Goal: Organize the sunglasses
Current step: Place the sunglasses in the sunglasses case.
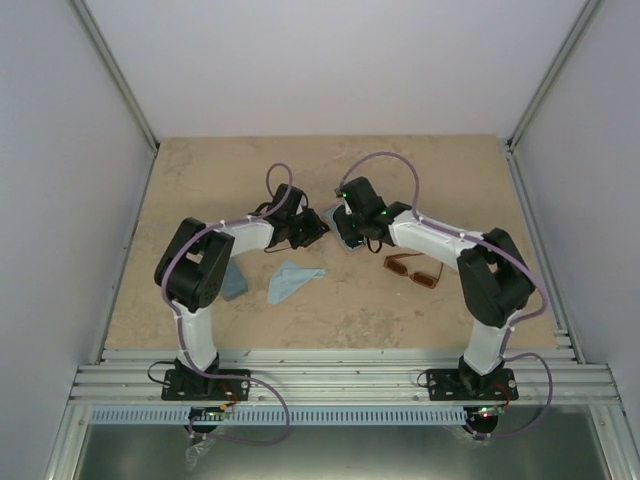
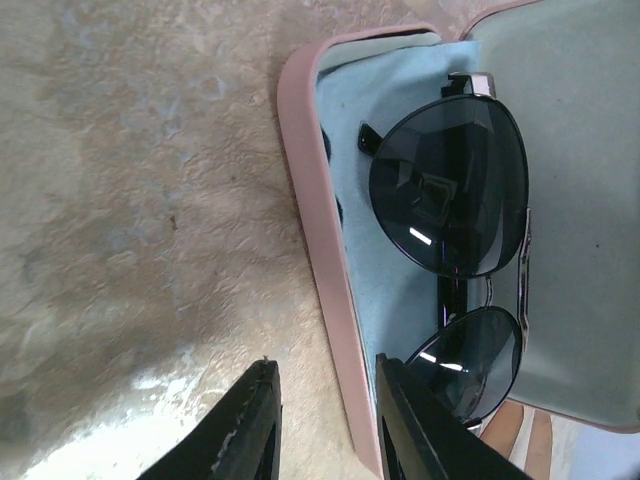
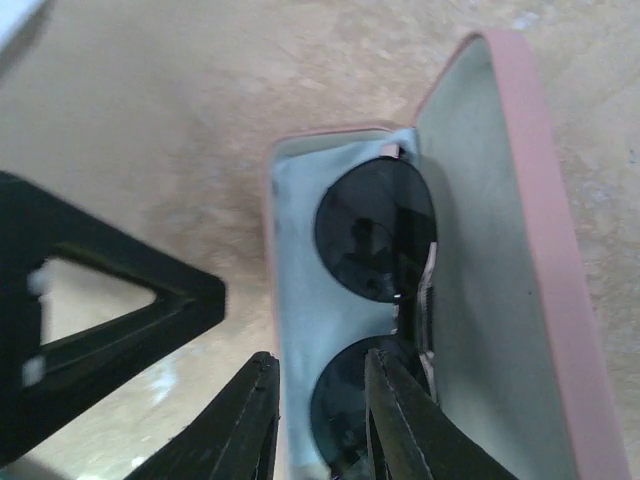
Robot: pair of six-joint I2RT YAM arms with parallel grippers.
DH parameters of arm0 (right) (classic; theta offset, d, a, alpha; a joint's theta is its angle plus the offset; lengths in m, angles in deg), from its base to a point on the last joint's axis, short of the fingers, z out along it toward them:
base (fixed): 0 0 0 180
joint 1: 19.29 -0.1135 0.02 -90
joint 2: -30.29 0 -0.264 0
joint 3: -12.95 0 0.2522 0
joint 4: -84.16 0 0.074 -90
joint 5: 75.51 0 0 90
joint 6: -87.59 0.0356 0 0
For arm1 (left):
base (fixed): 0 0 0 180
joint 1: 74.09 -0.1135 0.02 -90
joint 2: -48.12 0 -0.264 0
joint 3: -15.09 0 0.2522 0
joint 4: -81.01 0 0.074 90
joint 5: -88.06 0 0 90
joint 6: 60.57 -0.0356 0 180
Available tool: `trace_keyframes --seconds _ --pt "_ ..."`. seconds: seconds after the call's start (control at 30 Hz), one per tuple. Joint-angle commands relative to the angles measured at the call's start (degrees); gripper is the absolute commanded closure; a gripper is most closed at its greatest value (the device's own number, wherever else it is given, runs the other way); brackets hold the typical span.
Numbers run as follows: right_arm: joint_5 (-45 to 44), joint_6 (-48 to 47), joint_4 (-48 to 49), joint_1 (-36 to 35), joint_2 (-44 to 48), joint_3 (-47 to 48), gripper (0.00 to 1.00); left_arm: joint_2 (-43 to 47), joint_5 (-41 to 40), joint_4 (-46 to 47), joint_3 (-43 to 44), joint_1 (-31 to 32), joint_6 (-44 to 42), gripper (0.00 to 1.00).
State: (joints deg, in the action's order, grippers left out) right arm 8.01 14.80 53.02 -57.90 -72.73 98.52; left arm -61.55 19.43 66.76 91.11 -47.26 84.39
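The pink case [image 2: 310, 200] lies open in both wrist views, its lid [image 3: 540, 220] raised. The black wire sunglasses [image 2: 450, 190] with round dark lenses [image 3: 375, 230] lie folded inside on a light blue cloth lining [image 2: 355, 260]. My left gripper [image 2: 325, 365] is open and straddles the case's long rim, one finger outside over the table and one over a lens. My right gripper [image 3: 320, 355] is open over the case's end, holding nothing. In the top view both grippers [image 1: 312, 228] [image 1: 350, 235] meet mid-table and the right one partly hides the case. The amber-brown sunglasses [image 1: 412, 270] lie unfolded beside the right arm.
A loose light blue cloth [image 1: 293, 282] lies in front of the left gripper. A pale blue oblong thing [image 1: 235, 283] sits partly under the left arm. The left gripper's black body [image 3: 100, 300] shows close on the left of the right wrist view.
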Motion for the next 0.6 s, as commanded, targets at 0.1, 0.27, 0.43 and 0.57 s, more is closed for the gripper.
trace_keyframes --seconds 0.1,0.27,0.43,0.57 --pt "-10.82 -1.71 -4.98 -0.49 -6.47 5.65 0.70 -2.96 3.54 2.82 2.86 -0.22 0.67 0.71" --pt "-12.37 -2.21 -4.89 -0.59 -9.29 7.07 0.69 -4.55 4.25 3.09 3.77 -0.25 1.17 0.71" --pt "-11.51 -3.04 -4.21 -0.59 -11.76 8.28 0.72 -5.42 4.63 3.39 4.24 -0.25 1.51 0.72" --pt "-10.06 -3.67 -3.23 -0.59 -12.51 8.58 0.74 -4.92 4.50 3.56 3.64 -0.27 1.58 0.72"
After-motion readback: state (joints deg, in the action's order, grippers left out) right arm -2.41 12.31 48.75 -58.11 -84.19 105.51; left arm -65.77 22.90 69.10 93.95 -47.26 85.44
